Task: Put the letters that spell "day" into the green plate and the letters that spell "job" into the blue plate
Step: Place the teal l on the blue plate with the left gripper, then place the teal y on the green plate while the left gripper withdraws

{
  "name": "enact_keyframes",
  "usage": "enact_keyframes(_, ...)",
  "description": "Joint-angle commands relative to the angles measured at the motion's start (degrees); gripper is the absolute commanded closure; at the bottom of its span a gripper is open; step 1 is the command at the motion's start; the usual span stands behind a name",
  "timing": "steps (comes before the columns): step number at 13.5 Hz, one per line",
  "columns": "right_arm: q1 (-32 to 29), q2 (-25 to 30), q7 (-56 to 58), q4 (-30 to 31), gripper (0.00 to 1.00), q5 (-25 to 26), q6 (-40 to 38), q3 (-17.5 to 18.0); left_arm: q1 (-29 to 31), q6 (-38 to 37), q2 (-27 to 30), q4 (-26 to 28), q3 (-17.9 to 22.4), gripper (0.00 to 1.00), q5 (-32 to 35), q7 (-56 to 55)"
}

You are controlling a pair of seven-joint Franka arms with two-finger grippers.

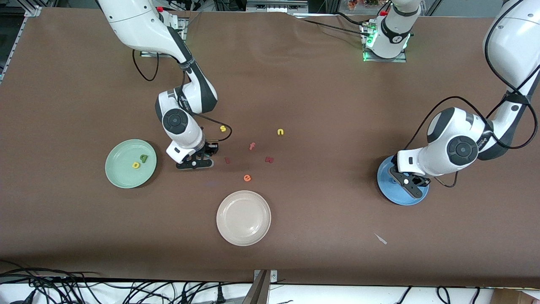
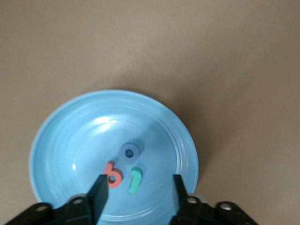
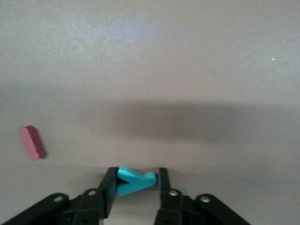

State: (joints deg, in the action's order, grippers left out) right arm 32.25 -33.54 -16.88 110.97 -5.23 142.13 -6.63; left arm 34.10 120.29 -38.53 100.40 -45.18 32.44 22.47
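Front view: even, fairly bright overhead light on the brown table (image 1: 320,84); sharp throughout. Soft short shadows under both arms. Faint sheen on the cream-white plate (image 1: 243,218). Green indicator glow at the base of the third arm, top centre.

Left wrist view: softly lit; white glare patch on the blue plate (image 2: 112,126), a dark shadow on the table beside its rim. Near fingers (image 2: 97,197) slightly blurred.

Right wrist view: dimmer, greyish cast; broad diffuse shadow band across the table above the teal y (image 3: 135,180). Fingers (image 3: 109,187) soft, out of focus.
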Motion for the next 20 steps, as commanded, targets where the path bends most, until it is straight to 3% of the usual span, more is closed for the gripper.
enact_keyframes(1,-0.3,-0.3,0.2,-0.5,0.66,-0.8,0.3,0.1,-0.3,-4.1,4.2,-3.4,0.0,0.00,-6.0,0.6)
enact_keyframes(3,-0.3,-0.3,0.2,-0.5,0.71,-0.8,0.3,0.1,-2.4,-10.6,3.7,-10.5,0.1,0.00,-8.5,0.6)
enact_keyframes(5,-0.3,-0.3,0.4,-1.7,0.75,-0.9,-0.5,0.1,-3.9,-13.5,3.9,-13.6,0.1,0.00,-8.6,-1.1)
enact_keyframes(11,-3.2,0.2,2.8,-8.1,0.78,-0.9,-12.5,-0.1,-4.9,-13.9,4.3,-14.4,-0.2,0.00,-9.5,-2.5)
enact_keyframes(13,-4.9,1.0,7.0,-8.1,0.78,-0.8,-14.6,-0.6,-4.4,-14.6,5.0,-14.4,-0.1,0.00,-13.2,-2.6)
enact_keyframes(16,-5.9,2.1,11.8,-8.1,0.78,-0.8,-18.5,-4.5,-4.9,-16.4,8.0,-14.7,-0.1,0.00,-16.1,-5.5)
enact_keyframes(20,-6.3,2.6,20.6,-8.1,0.78,-0.7,-22.2,-11.4,-7.4,-24.6,8.0,-21.5,-1.8,0.00,-16.1,-13.7)
